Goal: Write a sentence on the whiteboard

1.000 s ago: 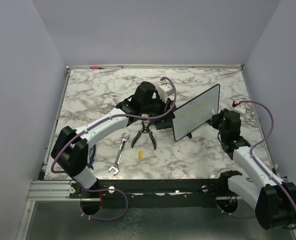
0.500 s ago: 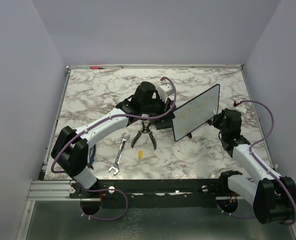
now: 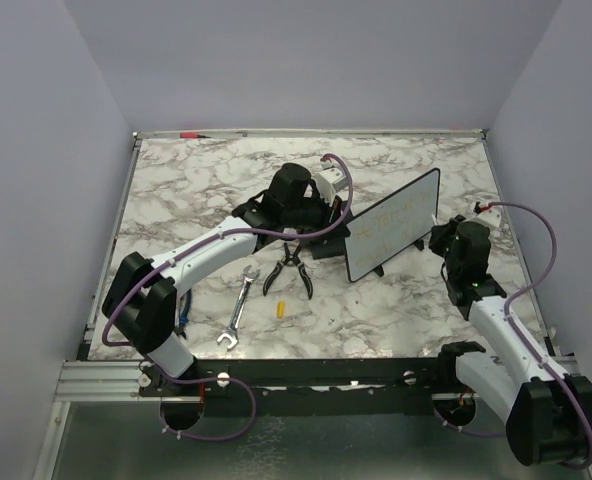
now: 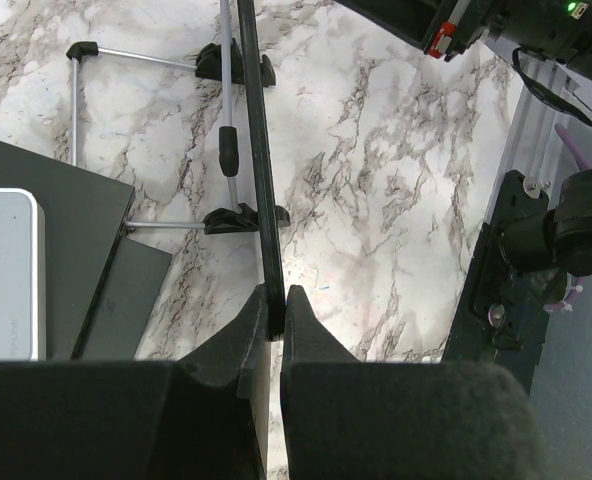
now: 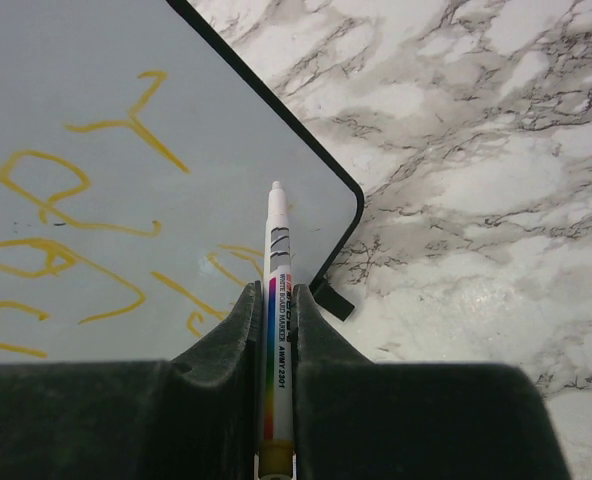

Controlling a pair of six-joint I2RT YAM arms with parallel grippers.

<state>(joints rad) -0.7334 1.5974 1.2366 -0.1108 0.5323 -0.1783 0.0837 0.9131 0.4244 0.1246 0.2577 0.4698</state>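
Gleaming, round-cornered, black-framed whiteboard (image 5: 96, 90)

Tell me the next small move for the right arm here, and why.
Probably ease the marker tip onto the bare face of the whiteboard beside the yellow sentence and start the next stroke. The right gripper is shut on the marker, its tip over the board near a corner; contact is unclear. The left gripper pinches the board's edge, steadying it.
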